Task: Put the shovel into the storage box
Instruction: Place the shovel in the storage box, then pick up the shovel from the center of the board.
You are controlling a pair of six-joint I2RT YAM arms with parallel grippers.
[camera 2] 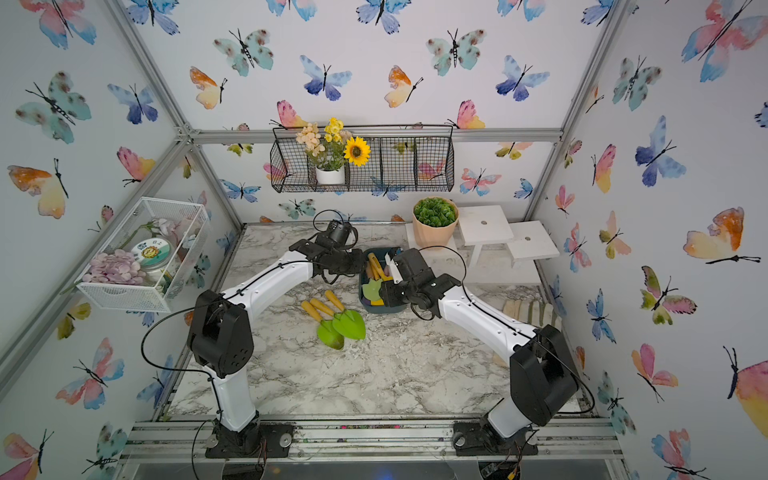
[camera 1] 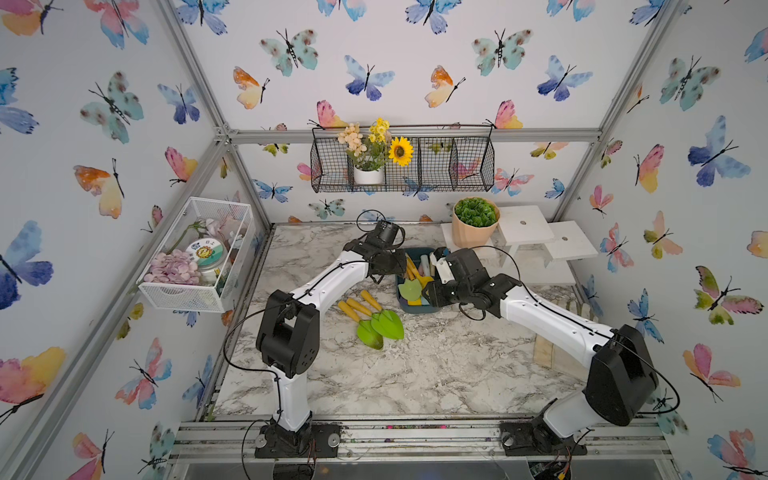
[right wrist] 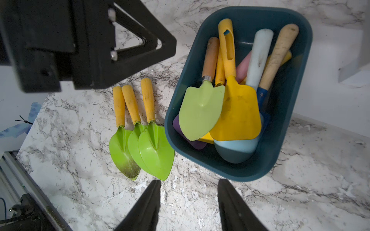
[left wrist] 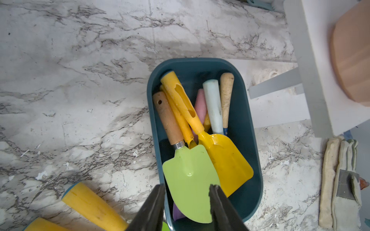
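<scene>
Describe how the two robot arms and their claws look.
The left arm and right arm have smooth white shells between bulky black joints, with thin black cables alongside. The left claw and right claw have matte black, tapering fingers.

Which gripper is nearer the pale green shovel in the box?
Left gripper: its fingers flank the blade tip of the pale green shovel; the right gripper hangs over bare table off the storage box.

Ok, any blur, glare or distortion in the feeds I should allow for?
Both top views: sharp, evenly lit, wide-angle bowing at the edges. Left wrist view: storage box crisp, left tool soft close up. Right wrist view: small glare on the green shovels on the table, left arm darkening one corner.
</scene>
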